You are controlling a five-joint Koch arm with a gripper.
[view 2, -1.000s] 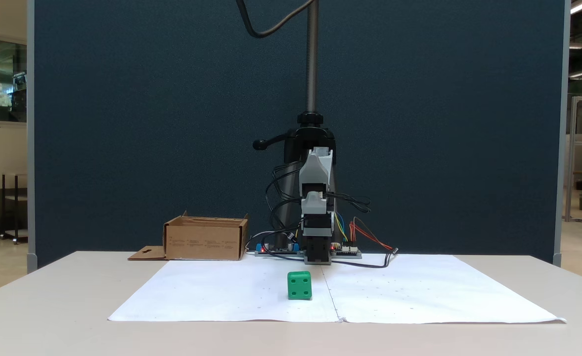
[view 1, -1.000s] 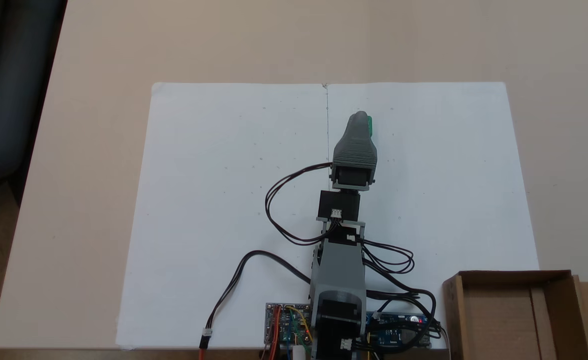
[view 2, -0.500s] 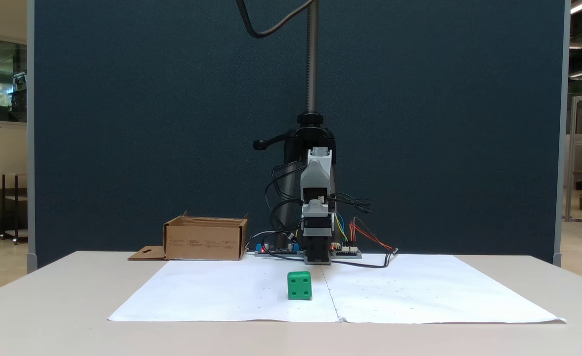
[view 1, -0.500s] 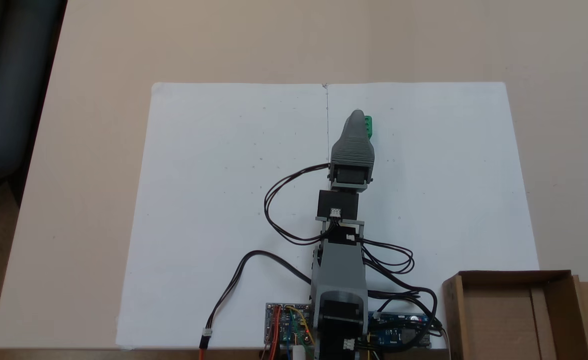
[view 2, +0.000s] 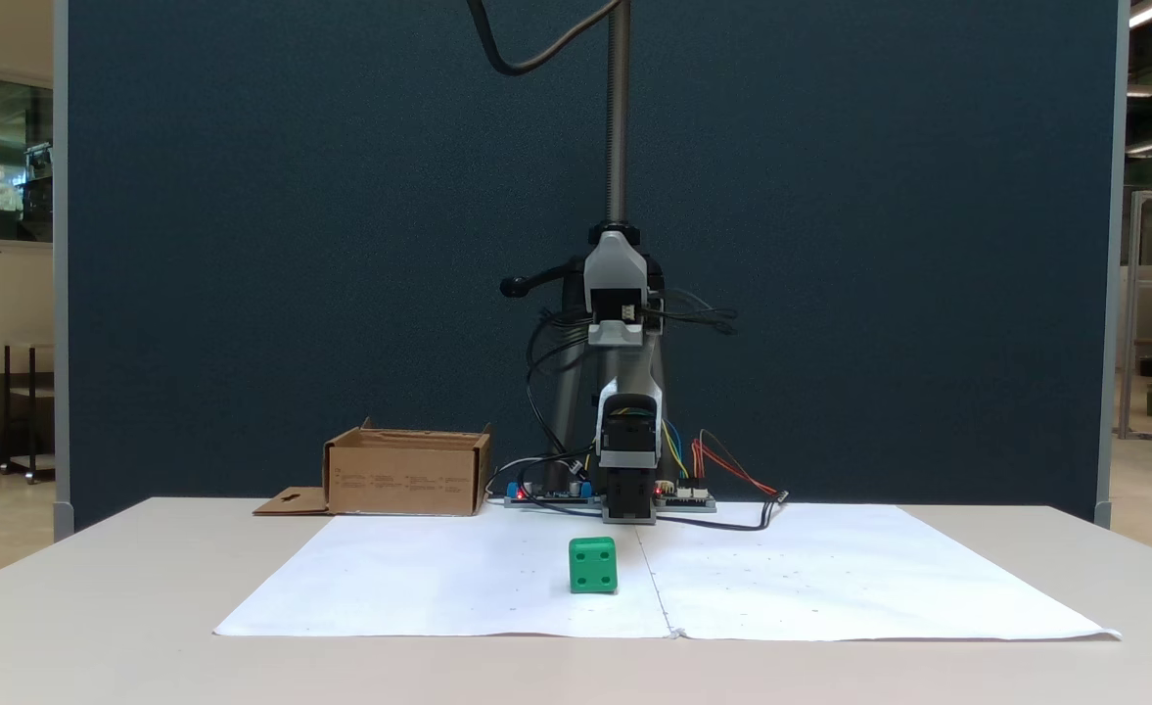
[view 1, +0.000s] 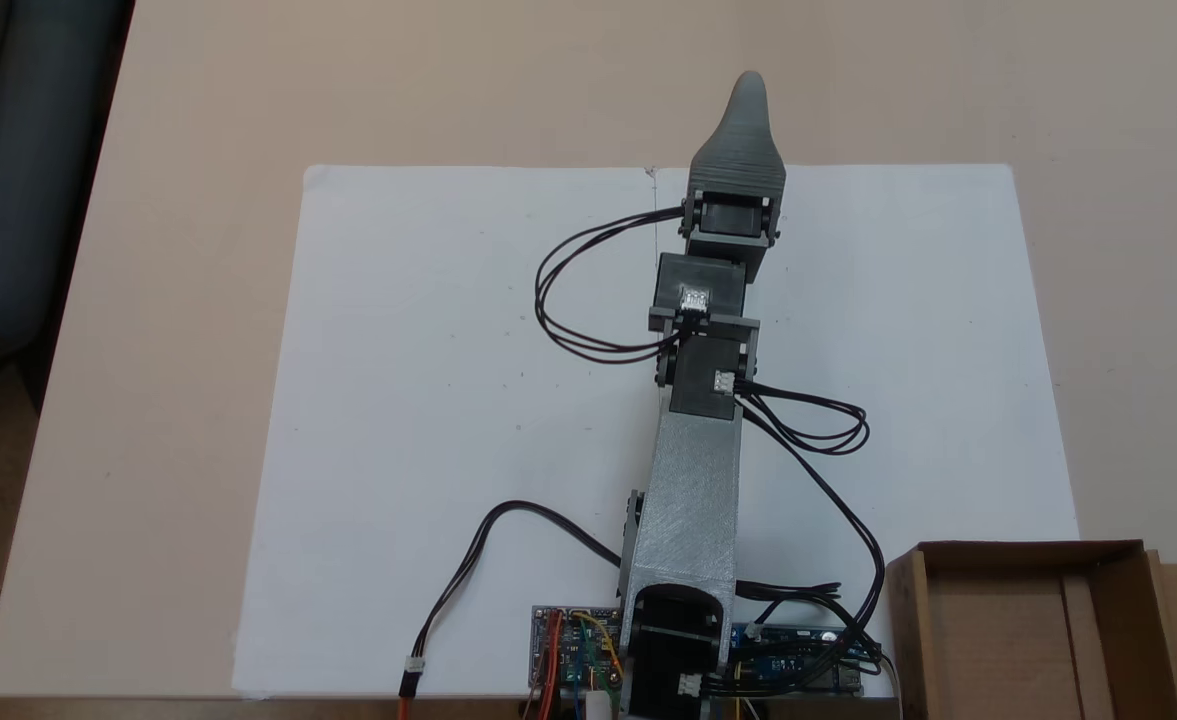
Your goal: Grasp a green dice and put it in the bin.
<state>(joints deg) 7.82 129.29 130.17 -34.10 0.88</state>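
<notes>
Since the green dice (view 2: 592,565) was resting on the white paper (view 1: 448,400), nothing had yet been gripped. In a fixed view from the front, it was seen just left of the seam down the sheet, with a four-pip face turned to the camera. It was touched by no part of the arm.

The gripper (view 1: 748,85) was held well above the table (view 1: 198,100) and stretched forward, so that from above its tip was seen past the far edge of the paper. Its jaws were stacked one behind the other, and whether they were parted or closed could not be told. This high, extended pose was judged to belong to an approach: height was presumably kept so that the cube would not be knocked before the jaws were brought down around it.

The bin (view 1: 1018,548) was set beside the arm's base, at the near right corner from above, well apart from the dice. It appeared to have been placed there so that a short swing would be enough once the cube was held. Its floor was seen bare.
</notes>
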